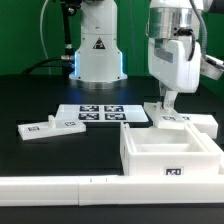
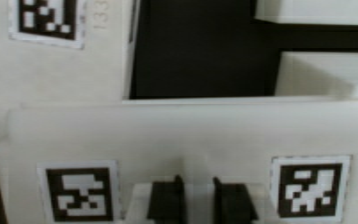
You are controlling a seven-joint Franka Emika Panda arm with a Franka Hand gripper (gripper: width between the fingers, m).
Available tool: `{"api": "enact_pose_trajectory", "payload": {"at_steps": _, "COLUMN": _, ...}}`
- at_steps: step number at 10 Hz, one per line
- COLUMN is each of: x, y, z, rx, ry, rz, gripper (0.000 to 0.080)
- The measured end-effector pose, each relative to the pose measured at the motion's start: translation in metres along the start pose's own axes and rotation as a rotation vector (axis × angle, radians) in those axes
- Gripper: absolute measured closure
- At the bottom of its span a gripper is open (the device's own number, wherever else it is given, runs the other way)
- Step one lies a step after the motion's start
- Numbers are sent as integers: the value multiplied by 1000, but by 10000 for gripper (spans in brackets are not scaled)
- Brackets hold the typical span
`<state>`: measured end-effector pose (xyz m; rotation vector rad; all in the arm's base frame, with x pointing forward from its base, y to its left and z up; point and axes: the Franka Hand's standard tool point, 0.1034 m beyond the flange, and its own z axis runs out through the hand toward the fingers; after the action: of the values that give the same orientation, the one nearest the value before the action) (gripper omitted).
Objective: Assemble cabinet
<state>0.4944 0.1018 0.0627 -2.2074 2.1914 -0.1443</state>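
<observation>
The cabinet's large white box (image 1: 140,162) stands open-topped at the front on the exterior view's right, with a tag on its front wall. Just behind it hangs a flat white panel (image 1: 183,119) (image 2: 176,140) carrying two square tags. My gripper (image 1: 168,103) (image 2: 195,198) holds that panel up from above. Its two dark fingers (image 2: 167,196) stand almost together between the two tags, shut, with only a thin white strip showing in the gap. A thin part of the panel is pinched there. A second small white panel (image 1: 48,127) lies on the exterior view's left.
The marker board (image 1: 100,113) lies flat in the middle of the black table, in front of the robot's base (image 1: 97,50). A long white rail (image 1: 60,187) runs along the front edge. Cables hang behind the base.
</observation>
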Motion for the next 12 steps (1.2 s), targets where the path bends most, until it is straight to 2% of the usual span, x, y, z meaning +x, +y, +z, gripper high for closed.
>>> {"api": "enact_pose_trajectory", "payload": {"at_steps": 2, "x": -10, "y": -24, "z": 0, "rx": 18, "ry": 6, "rz": -7, "gripper": 735}}
{"api": "enact_pose_trajectory", "payload": {"at_steps": 3, "x": -9, "y": -33, "z": 1, "rx": 31, "ry": 15, "rz": -8, "gripper": 735}}
{"api": "enact_pose_trajectory", "payload": {"at_steps": 9, "x": -7, "y": -34, "z": 1, "rx": 30, "ry": 15, "rz": -8, "gripper": 735}}
{"api": "enact_pose_trajectory", "payload": {"at_steps": 10, "x": -4, "y": -47, "z": 0, "rx": 32, "ry": 15, "rz": -6, "gripper": 735}}
{"api": "enact_pose_trajectory", "payload": {"at_steps": 12, "x": -2, "y": -81, "z": 2, "rx": 60, "ry": 28, "rz": -5, "gripper": 735}}
